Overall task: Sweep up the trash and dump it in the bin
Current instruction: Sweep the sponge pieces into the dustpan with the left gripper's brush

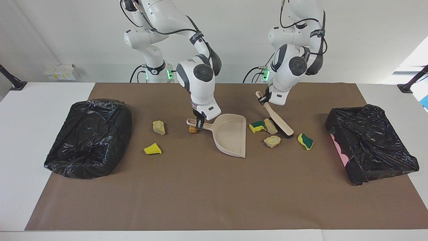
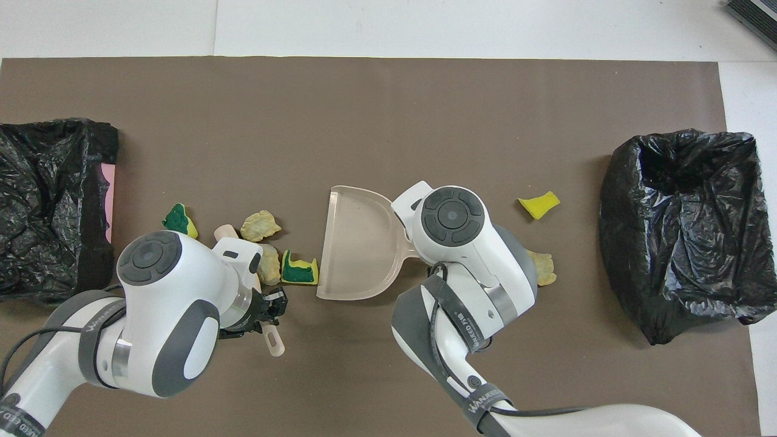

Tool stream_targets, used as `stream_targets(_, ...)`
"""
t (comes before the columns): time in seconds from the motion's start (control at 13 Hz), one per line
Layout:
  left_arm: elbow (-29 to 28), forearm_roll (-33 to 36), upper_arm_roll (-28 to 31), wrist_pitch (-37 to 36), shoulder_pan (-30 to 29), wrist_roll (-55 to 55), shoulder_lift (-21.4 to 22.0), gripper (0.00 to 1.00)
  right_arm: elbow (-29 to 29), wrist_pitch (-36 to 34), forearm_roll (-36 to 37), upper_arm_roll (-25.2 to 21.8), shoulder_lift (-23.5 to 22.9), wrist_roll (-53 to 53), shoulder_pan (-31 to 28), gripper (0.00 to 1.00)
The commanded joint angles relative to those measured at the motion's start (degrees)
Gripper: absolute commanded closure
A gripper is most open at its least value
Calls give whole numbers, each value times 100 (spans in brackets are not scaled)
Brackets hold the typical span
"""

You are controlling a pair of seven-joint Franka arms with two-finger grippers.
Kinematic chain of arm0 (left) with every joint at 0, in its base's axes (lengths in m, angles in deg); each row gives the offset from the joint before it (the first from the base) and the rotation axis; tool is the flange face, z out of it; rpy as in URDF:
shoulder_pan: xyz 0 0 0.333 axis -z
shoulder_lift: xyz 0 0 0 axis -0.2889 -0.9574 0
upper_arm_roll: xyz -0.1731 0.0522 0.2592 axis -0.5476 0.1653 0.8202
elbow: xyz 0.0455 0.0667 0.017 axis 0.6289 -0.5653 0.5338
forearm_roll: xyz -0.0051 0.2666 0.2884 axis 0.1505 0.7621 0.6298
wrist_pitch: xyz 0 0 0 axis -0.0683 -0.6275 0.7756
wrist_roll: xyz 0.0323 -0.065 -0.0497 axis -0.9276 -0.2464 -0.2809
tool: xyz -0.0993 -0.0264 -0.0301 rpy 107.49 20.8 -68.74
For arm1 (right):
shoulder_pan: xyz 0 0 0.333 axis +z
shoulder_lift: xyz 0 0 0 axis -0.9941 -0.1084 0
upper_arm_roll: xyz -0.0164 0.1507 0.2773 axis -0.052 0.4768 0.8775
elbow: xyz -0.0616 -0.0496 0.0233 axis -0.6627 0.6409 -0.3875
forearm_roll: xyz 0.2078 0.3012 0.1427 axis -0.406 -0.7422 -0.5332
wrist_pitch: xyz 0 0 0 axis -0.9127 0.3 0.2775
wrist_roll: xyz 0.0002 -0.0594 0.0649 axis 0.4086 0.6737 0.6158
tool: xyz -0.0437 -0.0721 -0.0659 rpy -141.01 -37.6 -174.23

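My right gripper (image 1: 199, 123) is shut on the handle of the beige dustpan (image 1: 230, 134), which rests mid-mat with its mouth toward the left arm's end. My left gripper (image 1: 265, 99) is shut on the handle of the beige brush (image 1: 280, 123), bristles down. A green-yellow sponge (image 1: 257, 126) and a beige chunk (image 1: 270, 126) lie between brush and dustpan mouth. Another beige chunk (image 1: 272, 141) and a green-yellow sponge (image 1: 305, 141) lie beside them. An orange-brown lump (image 1: 193, 129) sits by the dustpan handle. A beige chunk (image 1: 159, 127) and a yellow sponge (image 1: 152, 149) lie toward the right arm's end.
Two bins lined with black bags stand on the brown mat (image 1: 200, 201), one at the right arm's end (image 1: 90, 137) and one at the left arm's end (image 1: 369, 144). Bare white table borders the mat.
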Motion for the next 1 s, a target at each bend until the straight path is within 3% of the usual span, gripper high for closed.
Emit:
stream_targets(0.0, 56, -85, -224, 521, 143, 875, -97, 100, -152, 125, 63, 30, 128, 111, 65, 100)
stream_targets(0.46, 152, -85, -856, 557, 143, 1325, -88, 100, -161, 99, 54, 30, 119, -38, 144, 100)
stream_targets(0.69, 337, -112, -901, 443, 152, 2272, -167, 100, -161, 55, 54, 30, 119, -161, 144, 100)
stream_targets(0.92, 573, -330, -1015, 417, 161, 2371, -246, 100, -161, -7, 54, 21, 128, -232, 144, 100)
